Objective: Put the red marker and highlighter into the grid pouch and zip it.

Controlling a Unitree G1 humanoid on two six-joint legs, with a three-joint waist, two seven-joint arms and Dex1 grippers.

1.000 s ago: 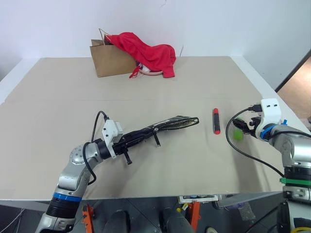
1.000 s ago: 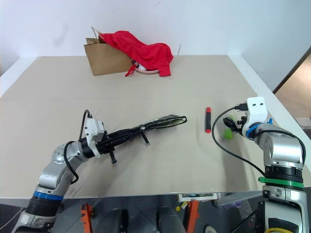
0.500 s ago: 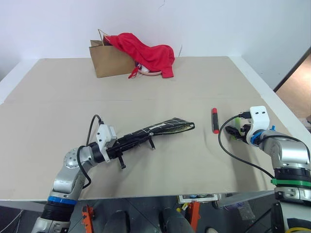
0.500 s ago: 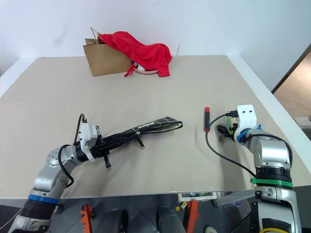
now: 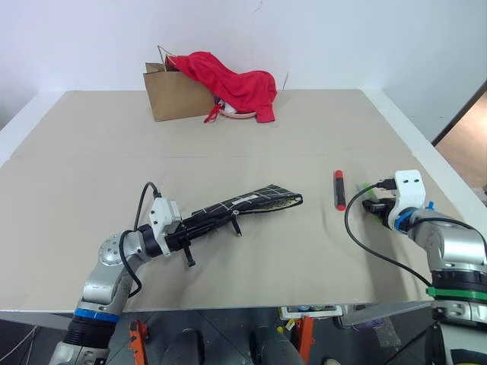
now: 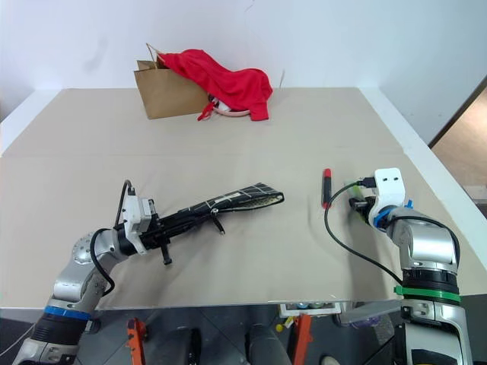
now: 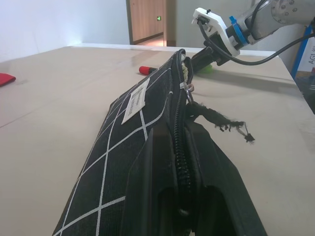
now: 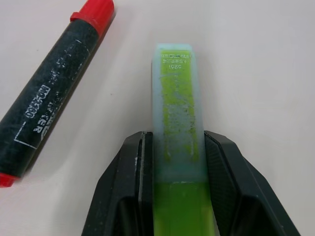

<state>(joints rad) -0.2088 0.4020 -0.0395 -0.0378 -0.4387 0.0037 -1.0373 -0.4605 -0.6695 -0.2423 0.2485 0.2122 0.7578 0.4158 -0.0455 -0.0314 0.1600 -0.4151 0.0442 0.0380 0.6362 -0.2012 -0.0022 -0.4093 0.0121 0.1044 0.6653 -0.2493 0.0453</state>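
The left gripper (image 5: 185,228) is clamped tight on one end of the flat black fabric grid pouch (image 5: 245,204) with white grid lines, holding it out over the tan table (image 5: 251,137) so that it reaches toward 2 o'clock from the wrist. In the left wrist view the pouch (image 7: 142,128) stands on edge with its zipper (image 7: 180,123) uppermost and its small white label (image 7: 136,100) on the side panel; a frayed black pull cord (image 7: 219,122) hangs off the zipper. The zipper is parted along the part farthest from the camera, and whether anything lies inside the pouch cannot be told.

The right gripper (image 8: 172,147) has its two black fingers (image 8: 135,167) pressed against both sides of the stubby lime-green highlighter (image 8: 176,123), pinching it near its green body while the paler translucent end points away from the wrist. The highlighter lies on the table at about 3 o'clock from the pouch's far tip.

The slim red marker (image 5: 338,189), with a dark barrel and red ends, lies on the table just beside the highlighter, between it and the pouch.

At 12 o'clock, near the far edge, a brown paper bag (image 5: 171,95) stands upright with a red cloth (image 5: 232,84) spilling out of its mouth onto the table.
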